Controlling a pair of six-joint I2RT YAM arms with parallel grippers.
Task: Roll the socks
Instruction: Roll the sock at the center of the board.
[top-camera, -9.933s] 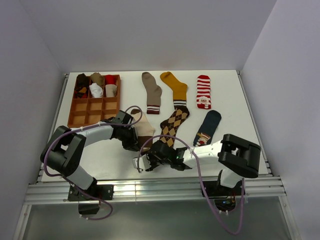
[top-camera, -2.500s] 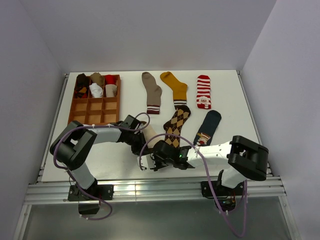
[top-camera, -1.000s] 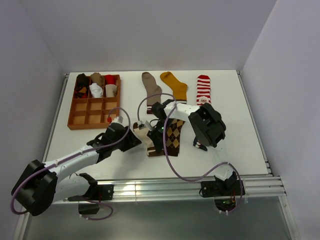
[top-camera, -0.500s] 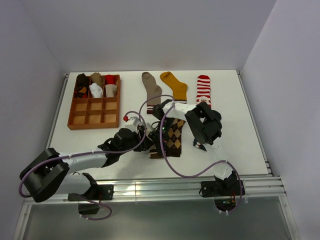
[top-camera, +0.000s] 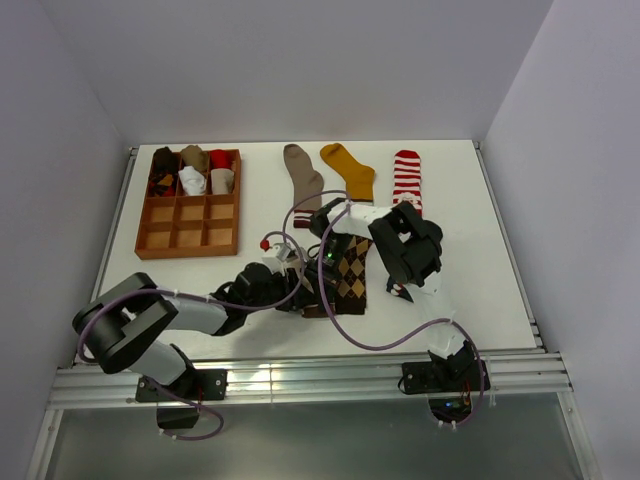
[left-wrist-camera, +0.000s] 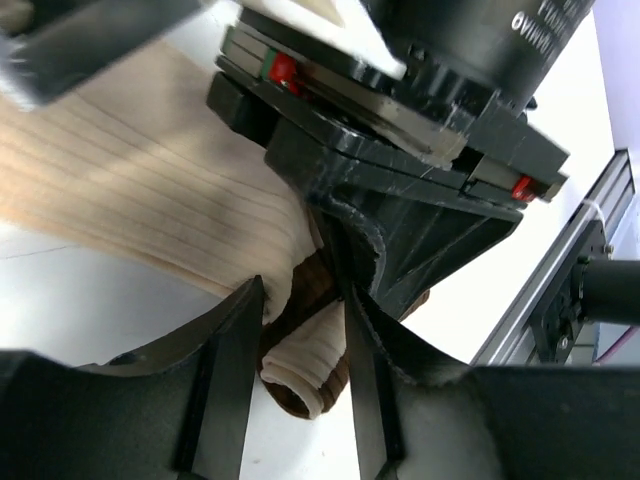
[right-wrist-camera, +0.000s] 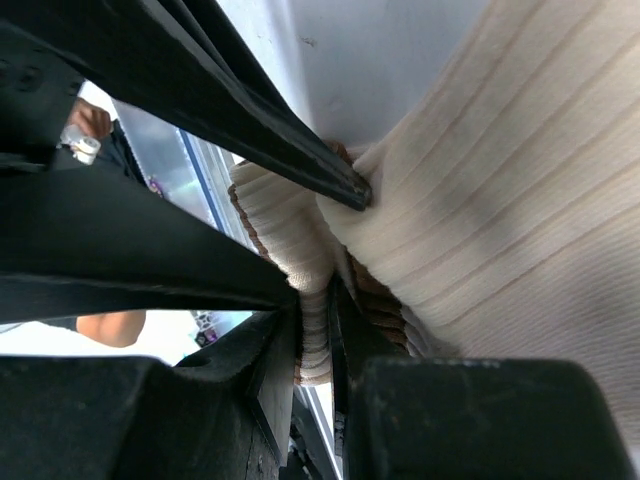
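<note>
A cream ribbed fabric sock with a brown cuff (left-wrist-camera: 150, 200) lies on the white table (top-camera: 200, 290), near the front centre. It is just left of a brown argyle-diamond sock (top-camera: 348, 275) and mostly hidden from above by both arms.

The sock looks light, limp and stretchy. It is likely to unroll or sag if released, and it gives little resistance to a pinch. The best hold appears to be across the rolled end (left-wrist-camera: 305, 385), where the layers are thickest.

The left gripper (left-wrist-camera: 298, 300) is part open, with its two black fingers flanking that small roll but not yet gripping it. The right gripper (right-wrist-camera: 315, 300) faces it from the opposite side. Its fingers are nearly together, pinching a fold of the same roll (only a sliver of fabric shows between them).
</note>
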